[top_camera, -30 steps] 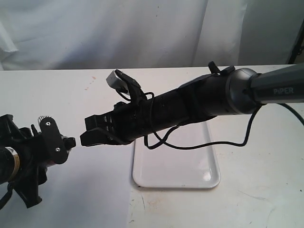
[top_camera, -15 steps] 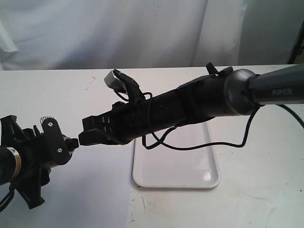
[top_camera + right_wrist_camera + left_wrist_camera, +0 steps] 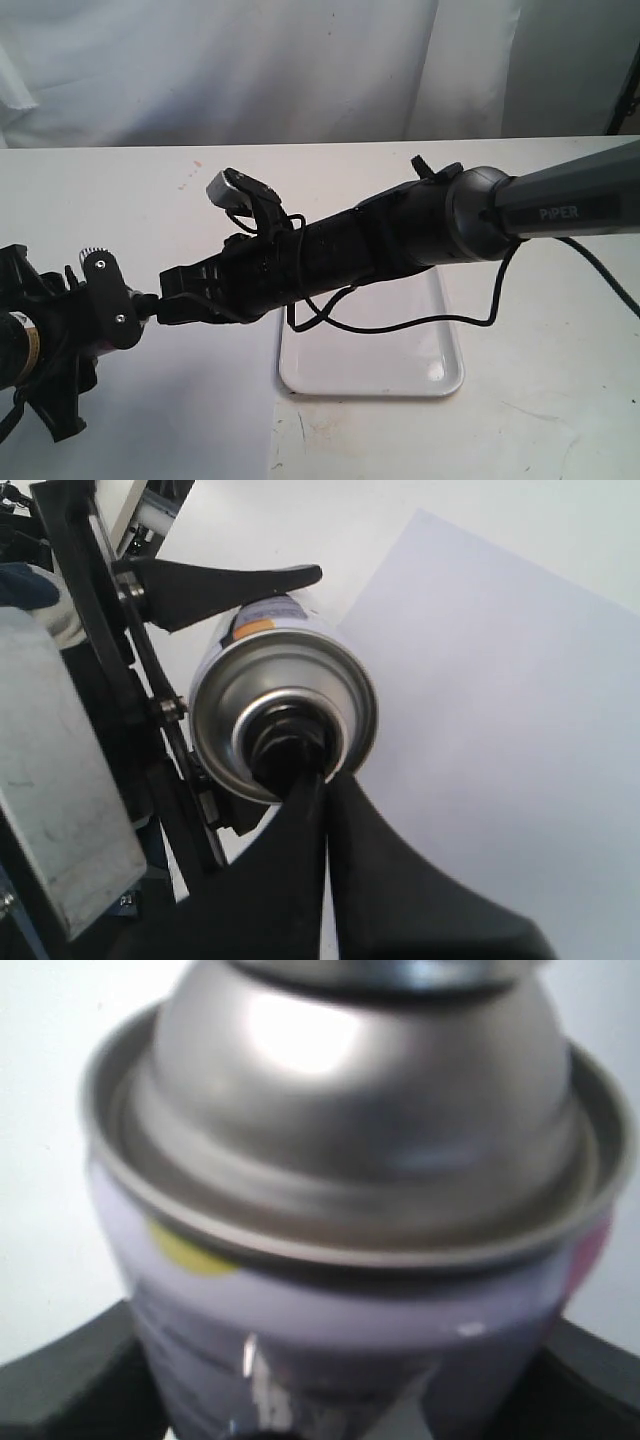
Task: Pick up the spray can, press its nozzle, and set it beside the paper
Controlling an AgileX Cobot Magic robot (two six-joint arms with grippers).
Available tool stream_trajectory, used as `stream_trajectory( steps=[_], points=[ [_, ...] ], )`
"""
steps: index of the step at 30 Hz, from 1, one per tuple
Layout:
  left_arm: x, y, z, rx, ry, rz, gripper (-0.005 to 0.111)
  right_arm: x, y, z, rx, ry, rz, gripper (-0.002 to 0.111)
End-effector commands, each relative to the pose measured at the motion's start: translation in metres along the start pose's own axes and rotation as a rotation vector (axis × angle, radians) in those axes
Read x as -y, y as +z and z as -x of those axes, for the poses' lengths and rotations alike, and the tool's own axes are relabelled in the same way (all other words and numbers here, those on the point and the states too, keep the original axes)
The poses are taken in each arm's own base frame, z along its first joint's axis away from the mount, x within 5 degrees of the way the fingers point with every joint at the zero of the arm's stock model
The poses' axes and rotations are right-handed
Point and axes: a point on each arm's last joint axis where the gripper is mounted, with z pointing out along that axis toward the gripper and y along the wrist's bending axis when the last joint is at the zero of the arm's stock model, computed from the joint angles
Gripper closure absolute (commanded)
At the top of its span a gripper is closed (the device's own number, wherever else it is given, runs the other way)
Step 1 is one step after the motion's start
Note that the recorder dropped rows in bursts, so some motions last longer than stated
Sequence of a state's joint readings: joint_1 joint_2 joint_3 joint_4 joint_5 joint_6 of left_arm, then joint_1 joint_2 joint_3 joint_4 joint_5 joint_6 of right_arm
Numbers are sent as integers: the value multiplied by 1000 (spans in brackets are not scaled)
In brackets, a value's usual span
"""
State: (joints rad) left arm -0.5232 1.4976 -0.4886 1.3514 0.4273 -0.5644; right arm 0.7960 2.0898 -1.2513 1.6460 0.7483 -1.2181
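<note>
My left gripper (image 3: 108, 300) is shut on the spray can (image 3: 350, 1110), holding it on its side above the table. The silver dome fills the left wrist view, with black fingers (image 3: 70, 1370) on both sides of the body. In the right wrist view the spray can (image 3: 240, 630) points its dome at the camera. My right gripper (image 3: 322, 780) is shut, and its joined tips touch the black nozzle (image 3: 288, 742). In the exterior view the right gripper (image 3: 168, 300) meets the can's top at the left. The paper (image 3: 500, 700) lies flat on the table below.
A glossy white tray (image 3: 440, 380) sits under the right arm at the centre. The right arm's cable (image 3: 400, 322) hangs in a loop over it. The paper (image 3: 200, 420) covers the table's left part. A white curtain (image 3: 300, 70) backs the table.
The right arm has reached further left, and its shut tips have closed the gap to the can's nozzle. The left gripper with the can has stayed about where it was.
</note>
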Motion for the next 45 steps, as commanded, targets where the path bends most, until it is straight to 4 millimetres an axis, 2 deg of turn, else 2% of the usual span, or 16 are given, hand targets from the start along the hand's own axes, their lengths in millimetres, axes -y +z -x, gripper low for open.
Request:
stream_trajectory(
  steps=[1, 21, 24, 28, 32, 35, 40, 45],
  points=[
    [0, -1, 5, 34, 11, -4, 107, -4, 1, 1, 6, -10, 23, 108],
    [-1, -1, 4, 26, 11, 1, 107, -3, -2, 1, -12, -14, 0, 108],
    [-2, -2, 3, 17, 10, 9, 107, 3, -16, 7, 5, -3, -71, 108],
    [-2, -2, 3, 21, 10, 7, 107, 4, -52, 17, 99, -54, -265, 108],
    [-1, -2, 4, 32, 8, 1, 107, -4, -85, 18, 174, -115, -361, 108],
    [1, -2, 7, 58, -18, -18, 107, -9, -105, 12, 211, -139, -422, 108],
    [-1, -8, 15, 139, -115, -41, 107, -11, -143, -10, 317, -166, -645, 108],
    [-11, -19, 24, 230, -252, -42, 107, -30, -183, -27, 413, -214, -773, 108]
  ],
)
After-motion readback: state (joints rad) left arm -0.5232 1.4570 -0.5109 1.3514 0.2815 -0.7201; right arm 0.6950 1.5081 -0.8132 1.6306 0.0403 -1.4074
